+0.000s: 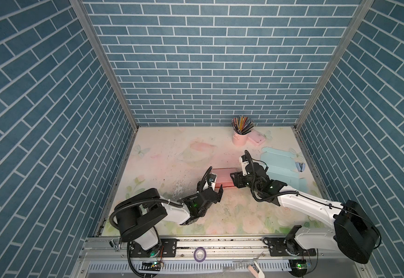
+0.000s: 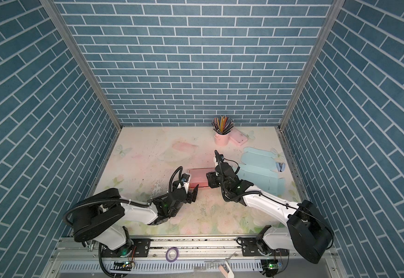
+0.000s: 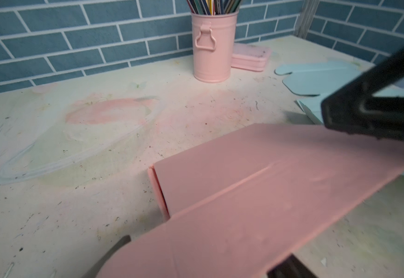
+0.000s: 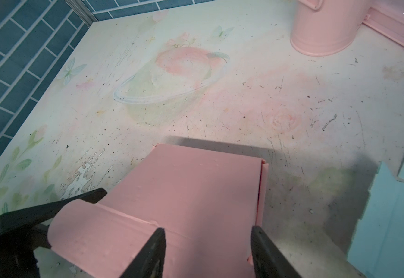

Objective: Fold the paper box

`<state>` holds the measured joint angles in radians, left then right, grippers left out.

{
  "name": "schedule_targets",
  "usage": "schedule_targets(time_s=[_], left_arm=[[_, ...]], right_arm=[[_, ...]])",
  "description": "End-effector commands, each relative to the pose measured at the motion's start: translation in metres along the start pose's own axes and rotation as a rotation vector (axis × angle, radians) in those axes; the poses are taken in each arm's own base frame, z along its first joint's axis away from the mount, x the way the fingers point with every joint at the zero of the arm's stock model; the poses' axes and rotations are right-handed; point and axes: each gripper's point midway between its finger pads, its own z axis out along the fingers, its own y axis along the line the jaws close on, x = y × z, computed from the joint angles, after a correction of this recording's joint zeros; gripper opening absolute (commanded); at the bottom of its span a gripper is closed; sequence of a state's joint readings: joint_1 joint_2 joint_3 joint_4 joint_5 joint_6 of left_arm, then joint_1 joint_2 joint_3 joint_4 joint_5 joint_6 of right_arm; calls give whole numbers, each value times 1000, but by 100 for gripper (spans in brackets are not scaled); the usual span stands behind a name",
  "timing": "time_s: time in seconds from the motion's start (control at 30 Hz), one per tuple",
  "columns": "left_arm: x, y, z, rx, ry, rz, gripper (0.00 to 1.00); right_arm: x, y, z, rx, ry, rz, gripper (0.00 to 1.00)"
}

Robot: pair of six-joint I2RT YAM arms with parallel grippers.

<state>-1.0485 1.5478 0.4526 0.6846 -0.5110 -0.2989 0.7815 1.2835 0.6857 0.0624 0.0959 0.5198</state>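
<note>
Mid-frame, the parted right claw [image 1: 233, 180] braces the pink paper box [image 1: 222, 177], likely steadying it; left claw [image 1: 216, 189] gapes wide.

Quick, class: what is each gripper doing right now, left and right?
Left gripper: open, jaws wide either side of the pink paper box.
Right gripper: jaws apart over the box's end; whether it grips cannot be told.

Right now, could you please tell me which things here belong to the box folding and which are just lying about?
In the job:
pink box
left gripper
right gripper

Lying about:
pencil cup
pink case
flat blue box, untouched
tape roll on the front rail
</note>
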Motion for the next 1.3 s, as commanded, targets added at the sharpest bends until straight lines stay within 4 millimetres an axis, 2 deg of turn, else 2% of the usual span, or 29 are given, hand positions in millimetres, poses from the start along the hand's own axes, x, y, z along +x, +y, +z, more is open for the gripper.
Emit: schedule_targets(time_s=[0.0,0.1,0.23,0.37,0.47,0.63,0.8,0.9,1.1,1.27], left_arm=[[23,-8,-16,59,215,60,97],[23,-16,-42,131,349,102,99],[19,-14,-82,199,475,104,99],[-7,-14,-107,234,499,94,99],[-35,-16,-110,246,461,67,99],[-70,-12,-90,286,388,-113,99],[-83,20,-56,244,328,-299,98],[-76,29,-35,222,342,-331,98],[-53,33,1,192,384,-355,97],[-37,33,18,186,409,-368,97]], right_arm=[[-3,-1,0,-5,-11,21,58],[-3,-2,0,1,-5,5,58],[-3,-1,1,-4,4,-7,58],[-4,-1,2,-8,16,-17,58],[-4,-4,3,-3,22,-18,57],[2,-9,6,-2,37,-13,57],[11,-6,10,-23,62,-9,56],[17,-9,11,-22,76,-3,56],[31,-13,12,-21,102,11,55],[38,-14,10,-27,116,21,54]])
